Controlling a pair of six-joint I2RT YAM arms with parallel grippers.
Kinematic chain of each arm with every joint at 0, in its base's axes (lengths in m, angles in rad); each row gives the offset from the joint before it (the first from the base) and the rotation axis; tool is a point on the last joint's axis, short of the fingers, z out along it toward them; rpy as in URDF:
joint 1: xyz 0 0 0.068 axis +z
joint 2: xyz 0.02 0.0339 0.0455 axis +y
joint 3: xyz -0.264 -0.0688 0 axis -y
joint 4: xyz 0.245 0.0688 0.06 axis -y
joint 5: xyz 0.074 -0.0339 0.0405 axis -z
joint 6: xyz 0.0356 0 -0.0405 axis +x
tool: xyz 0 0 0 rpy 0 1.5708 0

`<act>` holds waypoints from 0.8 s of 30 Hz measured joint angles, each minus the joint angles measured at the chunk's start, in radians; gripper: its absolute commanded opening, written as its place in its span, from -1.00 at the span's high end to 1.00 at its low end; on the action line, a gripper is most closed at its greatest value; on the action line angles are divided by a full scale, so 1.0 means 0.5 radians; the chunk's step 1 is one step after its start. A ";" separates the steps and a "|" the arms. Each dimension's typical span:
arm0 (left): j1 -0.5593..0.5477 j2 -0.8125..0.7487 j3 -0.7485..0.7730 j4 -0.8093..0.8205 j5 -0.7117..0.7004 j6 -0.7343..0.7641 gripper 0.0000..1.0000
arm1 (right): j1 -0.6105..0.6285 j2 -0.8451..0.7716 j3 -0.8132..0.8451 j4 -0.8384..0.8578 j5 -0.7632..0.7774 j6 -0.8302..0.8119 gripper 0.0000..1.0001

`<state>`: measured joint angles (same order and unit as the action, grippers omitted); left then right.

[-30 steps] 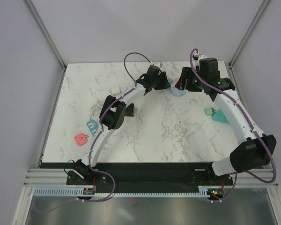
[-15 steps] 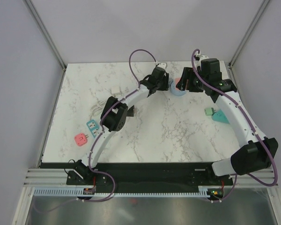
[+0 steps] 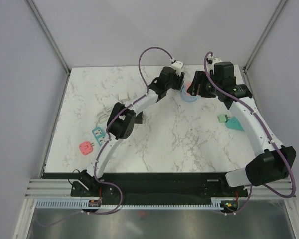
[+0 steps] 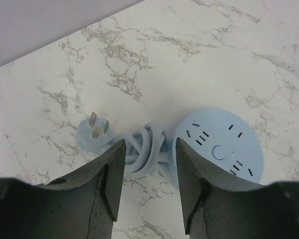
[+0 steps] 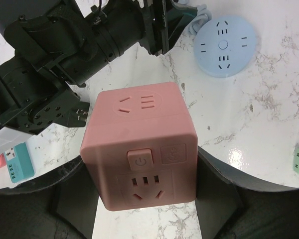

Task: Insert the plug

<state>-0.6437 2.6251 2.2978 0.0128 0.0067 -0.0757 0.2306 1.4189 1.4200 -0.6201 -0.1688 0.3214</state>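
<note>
Half-open, empty left gripper [image 4: 149, 144] should centre on the plug [image 4: 93, 130] (across the cord [image 4: 145, 160] from the blue socket [image 4: 219, 148]); right gripper [image 5: 142, 186] grips the pink cube [image 5: 139, 144].

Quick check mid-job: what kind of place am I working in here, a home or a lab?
Most likely a lab test cell: a marble-pattern tabletop boxed in by metal frame posts and plain panels, with sockets as props, such as the round blue power strip and pink cube socket.
</note>
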 measured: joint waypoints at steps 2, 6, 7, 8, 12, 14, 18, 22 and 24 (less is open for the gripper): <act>0.000 0.001 0.014 0.018 0.015 0.014 -0.06 | 0.000 0.000 0.000 0.001 0.000 -0.001 1.00; 0.001 0.039 0.102 0.020 0.041 0.018 -0.07 | 0.000 0.000 0.000 0.001 0.000 -0.001 1.00; 0.001 0.039 0.108 0.007 0.043 0.018 -0.06 | 0.000 0.000 0.000 0.001 0.000 -0.001 1.00; 0.001 0.039 0.114 -0.018 0.047 0.005 -0.05 | 0.000 0.000 0.000 0.001 0.000 -0.001 1.00; 0.009 0.040 0.120 -0.116 0.095 -0.123 -0.03 | -0.004 -0.006 0.000 0.001 -0.003 -0.001 1.00; 0.018 0.044 0.120 -0.157 0.121 -0.230 -0.03 | -0.008 -0.019 0.000 0.002 -0.013 -0.002 1.00; 0.043 0.071 0.121 -0.175 0.185 -0.481 -0.01 | -0.013 -0.063 0.000 0.002 -0.024 -0.002 1.00; 0.075 0.107 0.128 -0.150 0.215 -0.677 -0.01 | -0.013 -0.106 0.000 0.002 -0.033 -0.004 1.00; 0.085 0.124 0.152 -0.135 0.214 -0.752 0.02 | -0.014 -0.121 0.000 0.003 -0.035 -0.005 1.00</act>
<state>-0.6010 2.6873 2.3737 -0.0547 0.1139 -0.4515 0.2237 1.3586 1.4200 -0.6186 -0.1864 0.3187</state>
